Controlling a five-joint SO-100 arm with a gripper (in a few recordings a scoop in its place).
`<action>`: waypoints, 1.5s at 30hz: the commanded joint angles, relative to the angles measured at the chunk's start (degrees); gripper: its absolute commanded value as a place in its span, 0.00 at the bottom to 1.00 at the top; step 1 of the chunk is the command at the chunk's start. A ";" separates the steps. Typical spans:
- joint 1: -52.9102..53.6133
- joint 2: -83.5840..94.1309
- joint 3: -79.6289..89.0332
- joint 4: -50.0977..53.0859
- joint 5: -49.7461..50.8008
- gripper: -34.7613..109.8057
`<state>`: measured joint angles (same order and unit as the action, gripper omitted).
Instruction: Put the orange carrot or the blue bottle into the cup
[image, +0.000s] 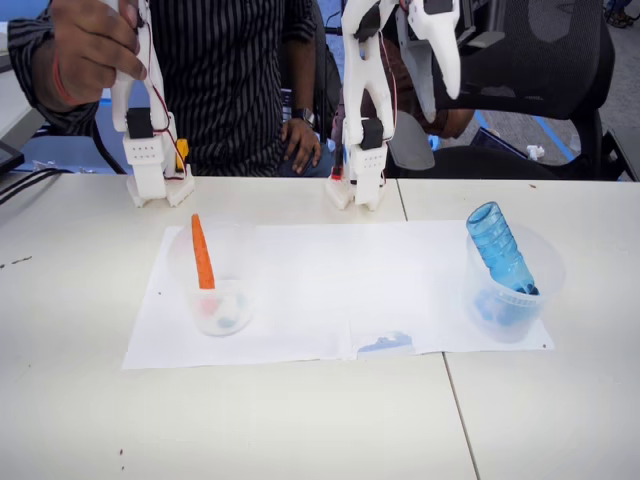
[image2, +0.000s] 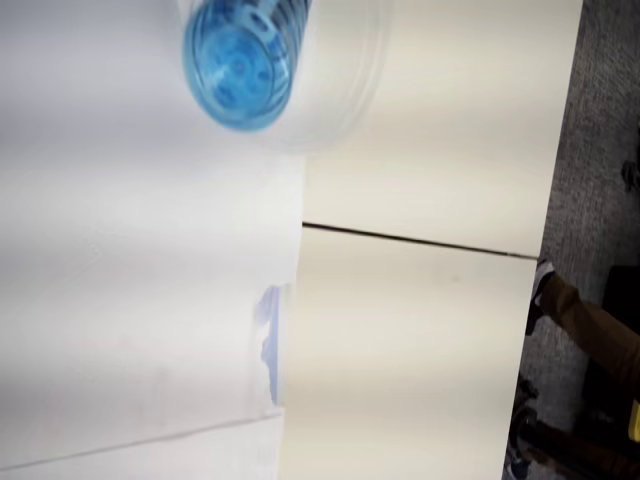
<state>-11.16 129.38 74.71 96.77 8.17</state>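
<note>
The blue bottle (image: 499, 248) stands tilted, cap down, inside the clear cup (image: 540, 290) at the right end of the white paper. In the wrist view I look down on the bottle's (image2: 238, 65) round bottom inside the cup's rim (image2: 352, 70). The orange carrot (image: 202, 253) leans upright in a twin clear cup (image: 222, 308) on the left. My gripper (image: 440, 72) hangs high above the back of the table, well clear of both cups, with nothing seen in it. How its jaws stand is unclear.
A white paper sheet (image: 330, 290) covers the table's middle, with a small blue mark (image: 385, 344) near its front edge. A person in a striped shirt (image: 230, 80) sits behind the table. A seam (image: 445, 370) runs across the table on the right.
</note>
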 joint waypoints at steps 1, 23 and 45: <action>7.03 6.24 -4.31 2.29 -1.14 0.47; 13.01 44.82 56.60 -23.82 -4.31 0.47; 13.10 63.19 92.99 -37.35 -4.31 0.47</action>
<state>0.62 189.58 167.17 60.47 3.16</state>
